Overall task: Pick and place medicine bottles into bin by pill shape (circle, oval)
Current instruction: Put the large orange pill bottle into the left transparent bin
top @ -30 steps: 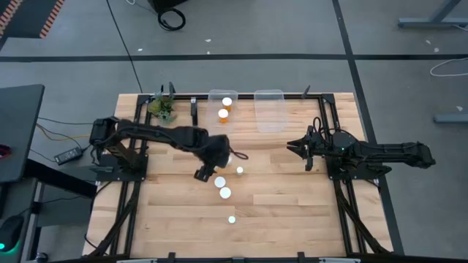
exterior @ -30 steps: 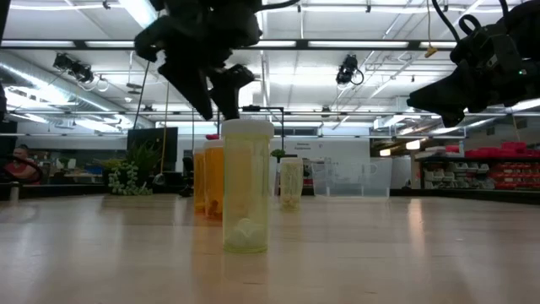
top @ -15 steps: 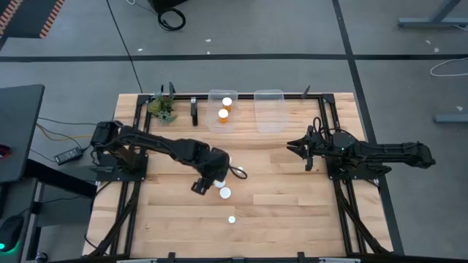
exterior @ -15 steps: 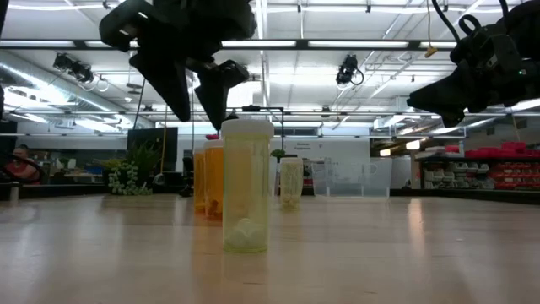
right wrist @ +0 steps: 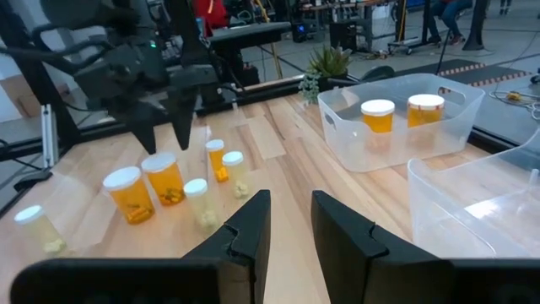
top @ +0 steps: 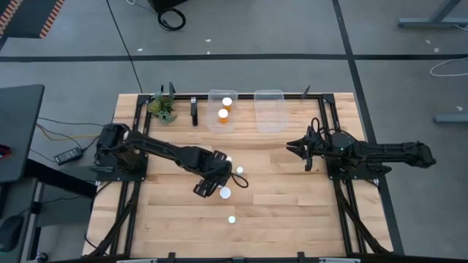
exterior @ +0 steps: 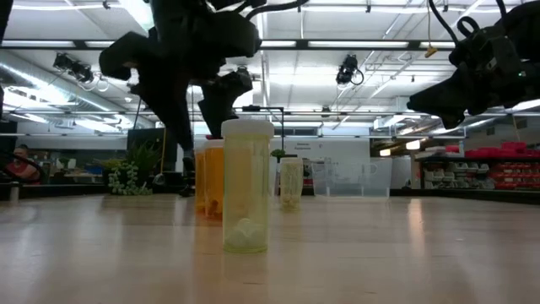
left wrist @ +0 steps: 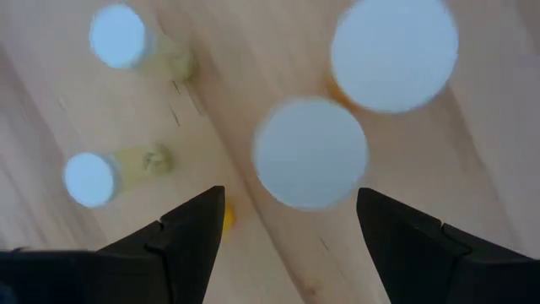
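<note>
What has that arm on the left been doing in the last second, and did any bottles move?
The left hand, fingers open, has swung toward the near edge of the table and come down over the cluster of medicine bottles, with one white cap now between its fingers. It has not gripped anything yet. The bottles, the two in the bin, and the right hand stayed put.

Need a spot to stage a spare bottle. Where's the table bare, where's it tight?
Bare: the table between the loose bottles and the right tool. The right bin is also empty. Tight: around the open left tool, above the bottles.
</note>
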Tool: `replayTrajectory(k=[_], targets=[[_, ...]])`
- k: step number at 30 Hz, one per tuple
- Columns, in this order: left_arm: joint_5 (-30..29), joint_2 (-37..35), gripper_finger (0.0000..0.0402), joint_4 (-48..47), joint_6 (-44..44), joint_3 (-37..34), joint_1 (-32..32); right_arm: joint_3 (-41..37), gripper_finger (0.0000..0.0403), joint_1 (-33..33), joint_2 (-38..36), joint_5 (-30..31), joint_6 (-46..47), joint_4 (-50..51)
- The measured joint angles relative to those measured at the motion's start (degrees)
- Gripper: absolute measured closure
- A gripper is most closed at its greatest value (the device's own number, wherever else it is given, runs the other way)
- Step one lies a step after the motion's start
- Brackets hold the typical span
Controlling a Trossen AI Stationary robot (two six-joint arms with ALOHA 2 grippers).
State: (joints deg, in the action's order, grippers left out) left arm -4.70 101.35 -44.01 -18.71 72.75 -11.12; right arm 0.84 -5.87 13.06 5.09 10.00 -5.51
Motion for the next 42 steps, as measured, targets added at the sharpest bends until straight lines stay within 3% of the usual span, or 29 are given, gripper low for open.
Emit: replayTrajectory(k=[4,42], targets=[[-2.11,1.09,0.0123,0.31,-2.73,0.0,-1.19,0.0,0.0308,0.0,0.0,0.0,0.01,0.0],[-1.26,8.76,0.0128,6.3,-2.1,-0.02,-1.9,0.07,0.0308,-0.01,0.28,0.0,0.02,0.33]])
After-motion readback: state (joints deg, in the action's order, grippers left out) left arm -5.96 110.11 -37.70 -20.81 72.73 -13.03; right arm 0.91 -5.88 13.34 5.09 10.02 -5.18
